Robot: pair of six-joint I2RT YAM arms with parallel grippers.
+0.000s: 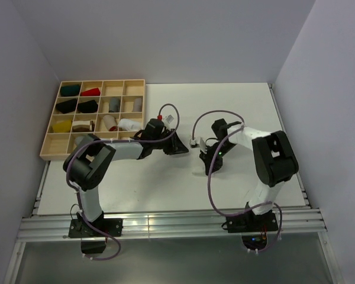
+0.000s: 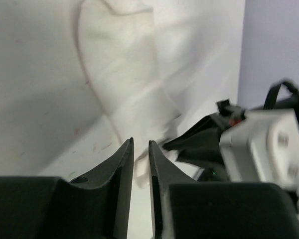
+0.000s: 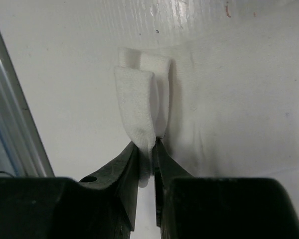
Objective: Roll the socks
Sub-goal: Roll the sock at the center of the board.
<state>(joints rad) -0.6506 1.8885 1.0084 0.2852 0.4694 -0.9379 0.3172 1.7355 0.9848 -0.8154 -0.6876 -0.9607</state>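
Note:
A plain white sock (image 2: 124, 64) is held just above the white table (image 1: 236, 106), near my left gripper (image 2: 141, 144). Its narrow jaws are part open with nothing between them. The sock (image 3: 137, 104) is folded over on itself, and my right gripper (image 3: 145, 144) is shut on that fold. From above, the left gripper (image 1: 180, 148) and right gripper (image 1: 208, 164) face each other mid-table, a short way apart. The sock hardly shows there against the white top.
A wooden tray (image 1: 53, 145) of compartments sits at the far left, holding several small cloth bundles in red, yellow, green, black, grey and white. The right arm's wrist camera (image 2: 261, 144) is close to the left fingers. A metal rail (image 1: 165, 225) runs along the near edge.

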